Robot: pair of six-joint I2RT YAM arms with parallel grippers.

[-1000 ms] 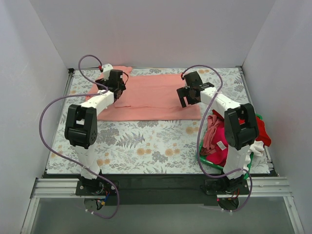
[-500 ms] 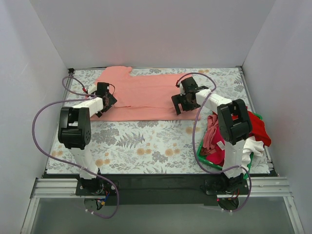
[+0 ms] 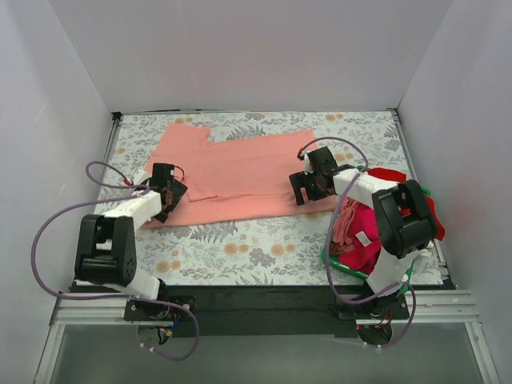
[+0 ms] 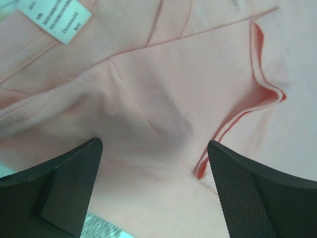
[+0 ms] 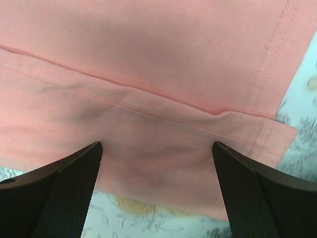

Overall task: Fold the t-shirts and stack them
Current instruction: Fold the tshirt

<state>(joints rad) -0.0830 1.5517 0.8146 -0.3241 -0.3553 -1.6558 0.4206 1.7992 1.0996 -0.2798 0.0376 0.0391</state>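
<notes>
Shirt (image 3: pixel 240 168) is lying spread; left gripper (image 4: pixel 153 144) and right gripper (image 5: pixel 157 146) are pressing wide open onto it by its near edge and dragging it toward the front; both should be pinching squarely and lifting evenly.

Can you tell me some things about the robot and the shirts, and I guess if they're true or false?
1. The pink shirt lies spread out on the table. True.
2. The basket sits by the left arm. False: it is by the right arm.
3. The left gripper and the right gripper are both open on the pink shirt. True.
4. The basket is empty. False: a red shirt and a magenta shirt are piled in it.
</notes>
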